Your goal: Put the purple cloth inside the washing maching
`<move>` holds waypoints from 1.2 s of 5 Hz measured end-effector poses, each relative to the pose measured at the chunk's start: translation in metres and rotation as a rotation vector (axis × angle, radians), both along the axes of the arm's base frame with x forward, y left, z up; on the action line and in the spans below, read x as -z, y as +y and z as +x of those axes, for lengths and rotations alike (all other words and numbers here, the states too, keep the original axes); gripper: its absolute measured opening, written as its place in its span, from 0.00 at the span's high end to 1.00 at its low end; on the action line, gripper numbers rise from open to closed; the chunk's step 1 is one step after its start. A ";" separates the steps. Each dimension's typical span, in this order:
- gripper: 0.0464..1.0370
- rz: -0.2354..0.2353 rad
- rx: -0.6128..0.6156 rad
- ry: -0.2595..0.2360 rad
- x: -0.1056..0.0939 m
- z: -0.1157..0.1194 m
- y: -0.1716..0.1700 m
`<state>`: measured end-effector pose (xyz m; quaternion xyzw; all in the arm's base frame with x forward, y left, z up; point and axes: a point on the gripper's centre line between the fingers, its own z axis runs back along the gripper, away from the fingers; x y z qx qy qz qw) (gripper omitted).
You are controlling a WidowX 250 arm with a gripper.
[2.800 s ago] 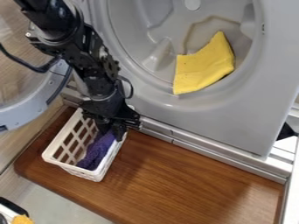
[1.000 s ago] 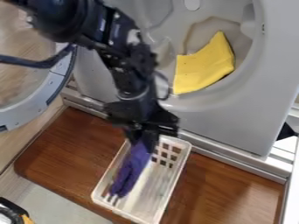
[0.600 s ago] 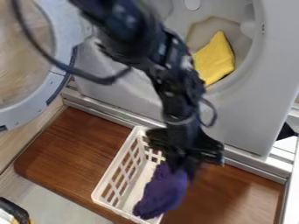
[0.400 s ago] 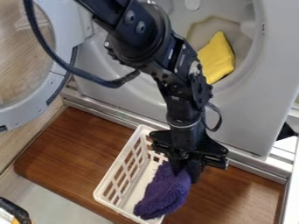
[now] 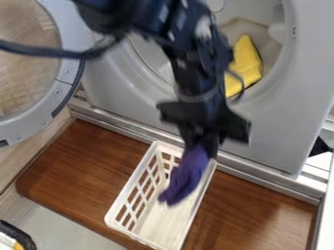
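You have a brown wooden board [image 5: 78, 161] below the claw, with a white basket [image 5: 140, 238] on it. Behind the claw stands the grey washing machine [image 5: 124, 100], its round door [image 5: 39, 118] open to the view's left, a yellow cloth [image 5: 246, 63] in its opening. Your arm slants down from the top edge; your claw [image 5: 200, 146] hangs pointing down, clamped on the purple cloth [image 5: 184, 179], which dangles beneath it over the basket.

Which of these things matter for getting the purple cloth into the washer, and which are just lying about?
Part of the job:
- cloth, hanging from the claw
- washer, its door open

Just there:
- basket, under the cloth
- yellow cloth, in the washer
- wooden board, under the basket
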<state>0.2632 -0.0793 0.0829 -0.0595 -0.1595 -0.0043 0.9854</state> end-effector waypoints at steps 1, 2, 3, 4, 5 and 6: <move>0.80 -0.012 0.021 -0.122 -0.029 0.023 0.013; 0.80 -0.009 0.061 -0.308 -0.053 0.050 0.025; 0.80 0.015 0.085 -0.566 -0.076 0.079 0.052; 0.80 0.068 0.094 -0.673 -0.069 0.107 0.066; 0.80 0.122 0.027 -0.649 -0.058 0.130 0.081; 0.79 0.141 0.037 -0.608 -0.047 0.135 0.075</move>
